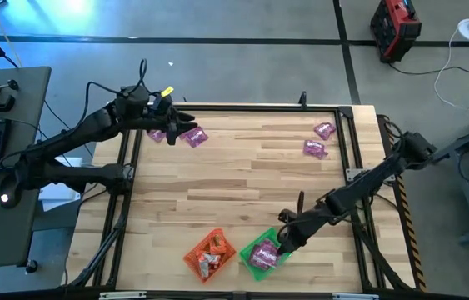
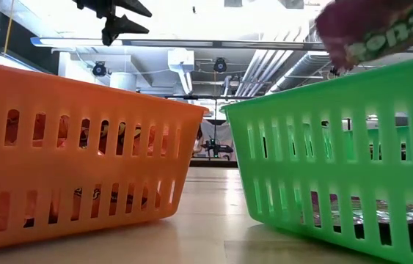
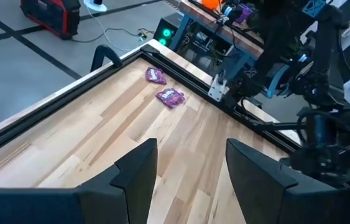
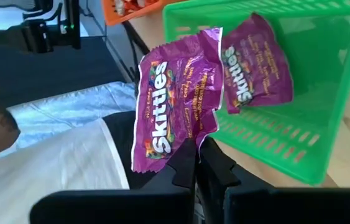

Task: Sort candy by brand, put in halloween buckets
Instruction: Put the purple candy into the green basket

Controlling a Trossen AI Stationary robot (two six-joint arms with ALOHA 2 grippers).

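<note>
Held packet: my right end effector [image 4: 196, 163] pinches a purple Skittles packet [image 4: 175, 102] by one short edge; its long axis runs straight out from my fingertips and the printed face is turned to my wrist camera.
Packet against end effector: it stands clear beyond my fingertips, only its lower edge caught between them.
Packet against green bucket: in the high view it hangs over the middle of the green bucket [image 1: 246, 252], at the table's near edge, right of centre.
Inside green bucket: another purple packet [image 4: 255, 62] lies tilted against the floor and a wall of it.
Right arm pose: it reaches from the table's right side diagonally down and left, elbow bent, wrist low at the bucket.
Left end effector [image 3: 187, 168]: fingers spread apart with nothing between them, hovering over the far-left corner of the table [image 1: 242, 175].
Left arm pose: stretched from the left side towards the far edge.
Candy near left end effector: two purple packets [image 1: 186, 135] lie just beside it.
Far-right candy: two more purple packets [image 1: 319, 139] lie close together.
Orange bucket [image 1: 191, 257]: just left of the green one, holding orange-red packets [image 1: 211, 250].
</note>
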